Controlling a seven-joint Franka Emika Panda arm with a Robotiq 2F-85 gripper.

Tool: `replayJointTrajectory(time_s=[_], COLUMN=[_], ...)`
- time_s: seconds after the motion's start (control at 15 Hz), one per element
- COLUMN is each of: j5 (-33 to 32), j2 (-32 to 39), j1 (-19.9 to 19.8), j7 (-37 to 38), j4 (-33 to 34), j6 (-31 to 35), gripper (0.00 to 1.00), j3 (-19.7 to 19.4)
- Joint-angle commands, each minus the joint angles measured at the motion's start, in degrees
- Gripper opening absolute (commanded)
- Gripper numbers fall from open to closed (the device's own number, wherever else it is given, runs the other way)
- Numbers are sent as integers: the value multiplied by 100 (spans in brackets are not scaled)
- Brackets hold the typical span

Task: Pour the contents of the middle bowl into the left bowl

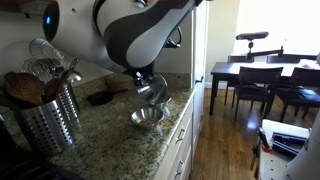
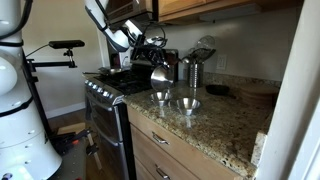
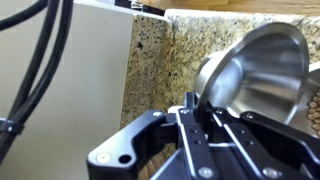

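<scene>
My claw point(image 3: 195, 108) is pinched shut on the rim of the small steel bowl point(image 3: 255, 70), holding it up off the granite counter point(image 3: 165, 60) and tipped well over on its side. In both exterior views it hangs right above another steel bowl point(image 2: 160, 97) that stands on the counter. A third bowl point(image 2: 187, 104) stands just beside that one, and a utensil holder point(image 2: 193, 70) stands further back by the wall.
</scene>
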Motion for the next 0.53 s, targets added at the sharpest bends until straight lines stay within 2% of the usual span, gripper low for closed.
replayJointTrajectory(time_s=[0.0, 0.47], j5=[705, 2210], j2=[-330, -458], j1=[-393, -922], j7=[-85, -118], j4=[183, 678], j6=[246, 1066], gripper=[8, 8], j3=[-253, -721])
